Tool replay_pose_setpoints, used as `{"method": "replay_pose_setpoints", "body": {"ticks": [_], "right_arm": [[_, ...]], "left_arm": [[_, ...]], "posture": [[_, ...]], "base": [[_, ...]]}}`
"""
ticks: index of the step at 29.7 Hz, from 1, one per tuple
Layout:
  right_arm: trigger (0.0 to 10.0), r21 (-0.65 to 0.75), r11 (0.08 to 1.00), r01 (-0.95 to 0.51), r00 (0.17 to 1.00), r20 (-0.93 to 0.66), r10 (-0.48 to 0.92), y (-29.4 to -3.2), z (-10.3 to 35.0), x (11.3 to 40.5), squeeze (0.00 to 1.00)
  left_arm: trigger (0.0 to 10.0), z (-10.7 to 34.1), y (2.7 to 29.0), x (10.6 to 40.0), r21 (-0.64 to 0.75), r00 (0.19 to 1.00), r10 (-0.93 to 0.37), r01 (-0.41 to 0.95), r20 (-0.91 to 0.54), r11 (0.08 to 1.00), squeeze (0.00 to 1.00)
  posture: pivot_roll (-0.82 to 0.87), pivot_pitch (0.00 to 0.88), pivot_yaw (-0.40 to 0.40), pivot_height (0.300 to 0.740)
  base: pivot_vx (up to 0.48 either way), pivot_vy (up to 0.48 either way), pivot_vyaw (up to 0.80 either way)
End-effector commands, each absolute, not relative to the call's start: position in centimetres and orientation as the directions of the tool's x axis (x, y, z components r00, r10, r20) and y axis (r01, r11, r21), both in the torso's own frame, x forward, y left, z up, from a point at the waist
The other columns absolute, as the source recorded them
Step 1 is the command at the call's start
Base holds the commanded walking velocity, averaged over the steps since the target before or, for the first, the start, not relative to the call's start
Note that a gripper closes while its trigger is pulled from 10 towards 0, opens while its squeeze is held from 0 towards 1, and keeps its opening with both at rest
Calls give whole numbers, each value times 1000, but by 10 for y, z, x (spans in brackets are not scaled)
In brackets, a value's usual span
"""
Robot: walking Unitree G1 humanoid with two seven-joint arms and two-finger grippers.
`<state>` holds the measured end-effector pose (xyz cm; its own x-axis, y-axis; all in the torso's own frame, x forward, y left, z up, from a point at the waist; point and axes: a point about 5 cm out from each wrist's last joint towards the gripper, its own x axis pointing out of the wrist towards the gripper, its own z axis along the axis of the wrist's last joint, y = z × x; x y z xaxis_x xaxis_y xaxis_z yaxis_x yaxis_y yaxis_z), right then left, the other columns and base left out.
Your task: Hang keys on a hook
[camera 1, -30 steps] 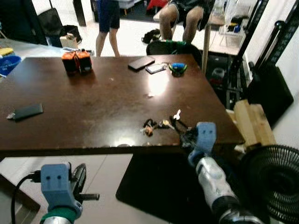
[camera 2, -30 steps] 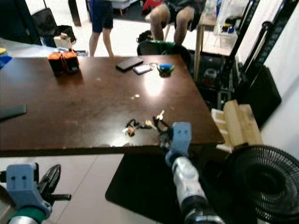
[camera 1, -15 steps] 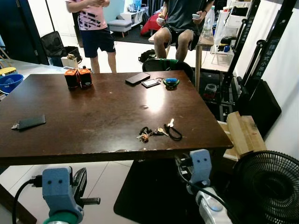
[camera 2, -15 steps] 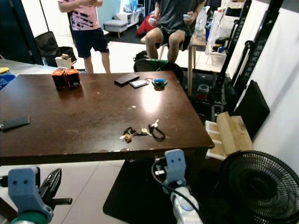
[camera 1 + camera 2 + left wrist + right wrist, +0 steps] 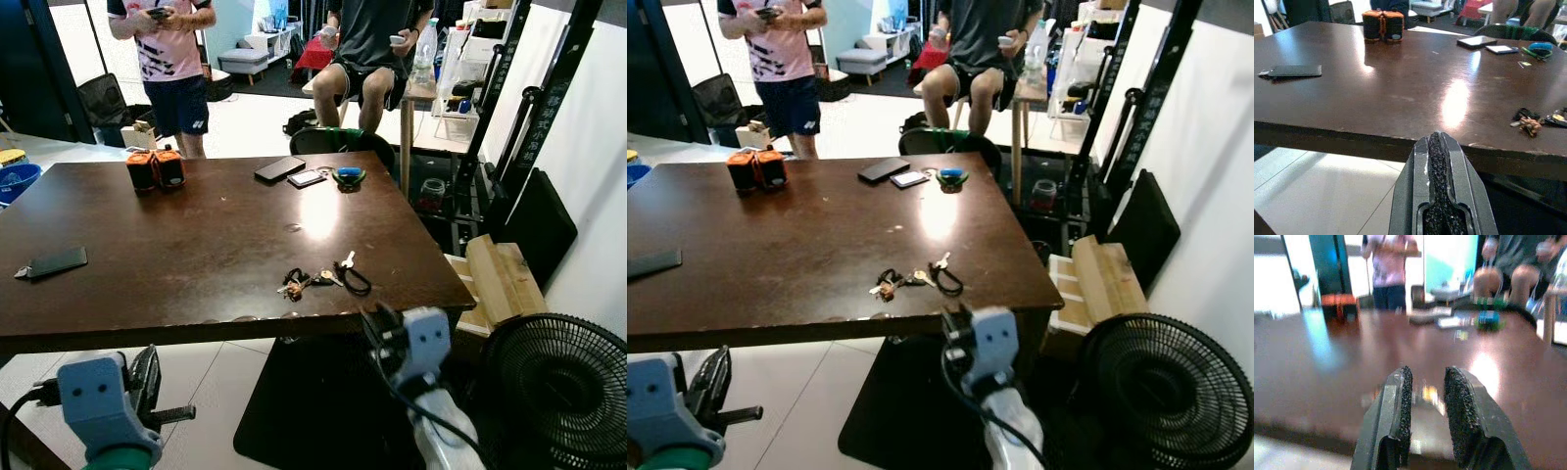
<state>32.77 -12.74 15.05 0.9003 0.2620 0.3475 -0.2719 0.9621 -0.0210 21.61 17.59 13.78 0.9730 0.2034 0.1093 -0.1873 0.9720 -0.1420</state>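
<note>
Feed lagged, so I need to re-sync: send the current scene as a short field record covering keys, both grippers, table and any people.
keys: bunch of metal keys on a black loop, lying on the table near its front right edge, not held
table: dark brown wooden table
right gripper: right gripper below the table's front edge, fingers apart, holding nothing
left gripper: left gripper low, in front of the table edge, fingers together
hook: none made out
people: one standing, one seated, beyond the far side
</note>
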Motion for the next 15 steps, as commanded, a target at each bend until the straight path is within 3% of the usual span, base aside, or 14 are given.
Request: {"method": "replay_pose_setpoints", "body": {"ticks": [1, 5, 9, 11, 15], "right_arm": [[10000, 43, 969, -243, 888, 412, 205, -129, 175, 334, 0], [10000, 50, 962, -270, 865, 452, 219, -125, 194, 335, 0], [10000, -55, 947, -316, 845, 437, 308, -117, 190, 330, 0], [10000, -117, 930, -350, 835, 411, 366, -120, 179, 316, 0], [10000, -103, 926, -364, 857, 354, 376, -133, 165, 294, 0]], "left_arm": [[10000, 137, 176, 210, -119, 973, 201, -188, 113, 975, 0], [10000, 136, 175, 208, -122, 973, 203, -190, 112, 974, 0], [10000, 140, 170, 209, -109, 977, 172, -159, 128, 981, 0], [10000, 151, 163, 209, -90, 979, 123, -109, 162, 990, 0], [10000, 162, 157, 203, -95, 976, 97, -80, 196, 992, 0]], "posture": [[-37, 0, 78, 740], [-39, 0, 74, 740], [-39, 0, 74, 740], [-38, 0, 79, 740], [-44, 0, 89, 740]], "base": [[0, 0, 0], [0, 0, 0], [0, 0, 0], [0, 0, 0], [0, 0, 0]]}}
